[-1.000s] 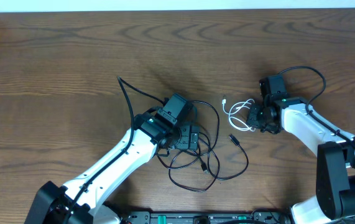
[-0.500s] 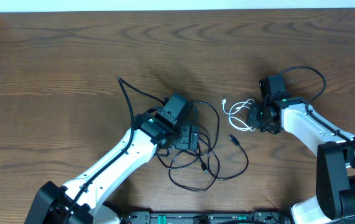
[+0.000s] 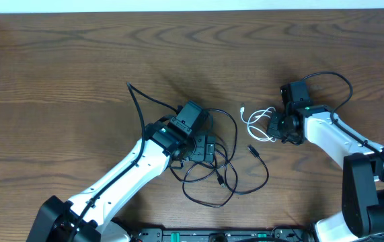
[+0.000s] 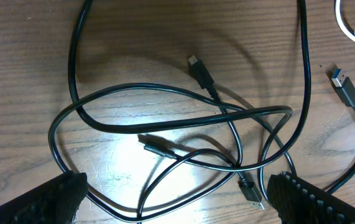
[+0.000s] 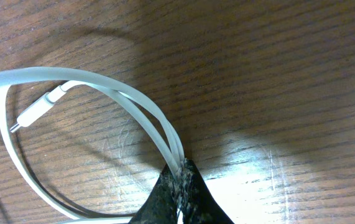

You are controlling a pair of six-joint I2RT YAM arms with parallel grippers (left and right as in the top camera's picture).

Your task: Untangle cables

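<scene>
Wooden table (image 3: 57, 67); white cable (image 5: 102, 87) pinched in right hand (image 5: 180, 169)

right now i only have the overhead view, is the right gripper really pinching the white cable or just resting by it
Observer: Pinching. The right wrist view shows the right gripper shut on two strands of the white cable side by side.
Operator: and the left one, holding anything
Observer: No. The left wrist view shows the left gripper open, fingers wide apart, the black cables lying looped on the table between them.
</scene>
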